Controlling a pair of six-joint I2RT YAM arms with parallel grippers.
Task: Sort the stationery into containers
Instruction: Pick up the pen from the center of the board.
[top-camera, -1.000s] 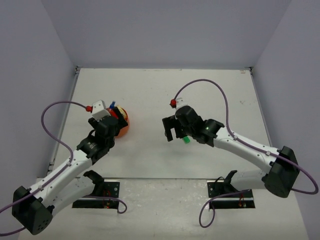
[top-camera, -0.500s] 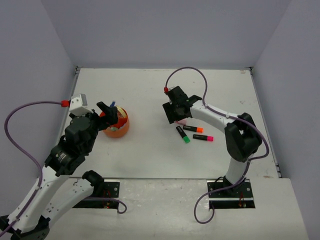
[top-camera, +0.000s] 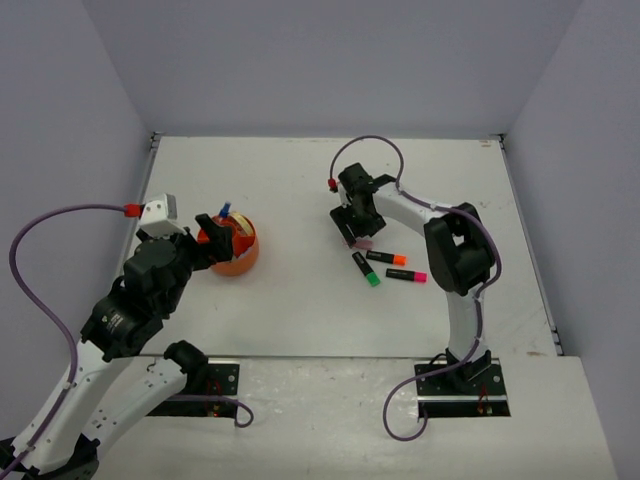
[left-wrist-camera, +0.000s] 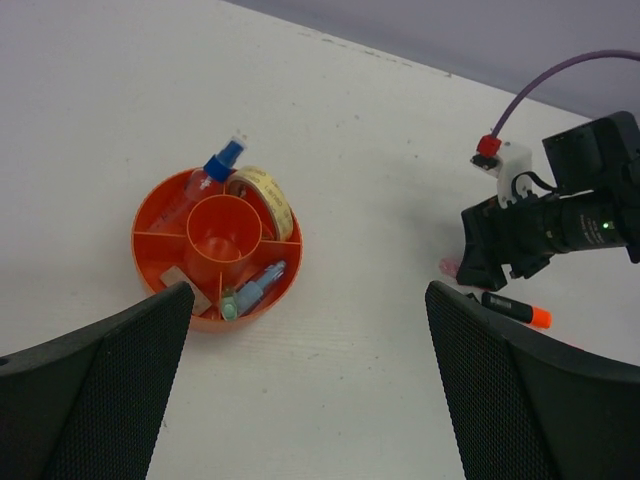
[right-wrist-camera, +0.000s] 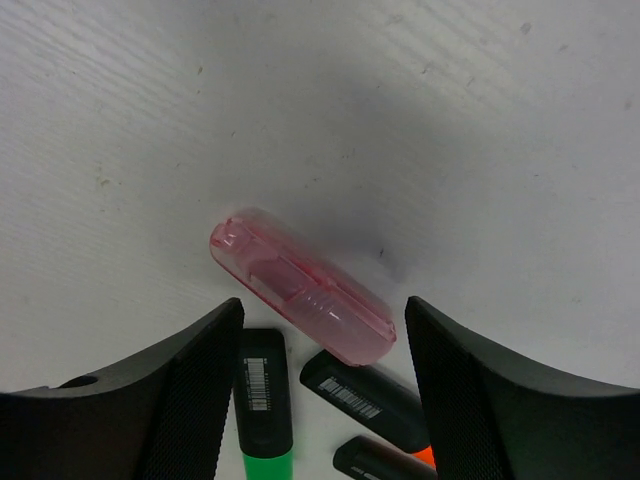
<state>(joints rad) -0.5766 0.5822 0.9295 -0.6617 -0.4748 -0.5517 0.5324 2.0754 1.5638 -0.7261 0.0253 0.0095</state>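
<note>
The round orange tub (top-camera: 241, 267) stands left of centre and shows in the left wrist view (left-wrist-camera: 141, 235). It holds a blue-capped bottle (left-wrist-camera: 212, 170), a band ring (left-wrist-camera: 263, 196), a tan cube (left-wrist-camera: 186, 285), a blue bar (left-wrist-camera: 259, 285) and a green bar (left-wrist-camera: 230, 303). My left gripper (top-camera: 214, 236) is open and empty, high above the table just left of the tub. My right gripper (top-camera: 352, 230) is open just above a pink bar (right-wrist-camera: 300, 287). Green (right-wrist-camera: 265, 400), orange (top-camera: 387, 258) and pink (top-camera: 406, 275) highlighters lie next to the bar.
White table with grey walls on three sides. The right arm's purple cable (top-camera: 365, 145) loops over the far middle. The orange highlighter (left-wrist-camera: 515, 310) and pink bar (left-wrist-camera: 449, 266) also show in the left wrist view.
My right gripper has moved off the green highlighter toward the far side and now hangs over the pink bar. My left arm has risen and swung left of the tub.
</note>
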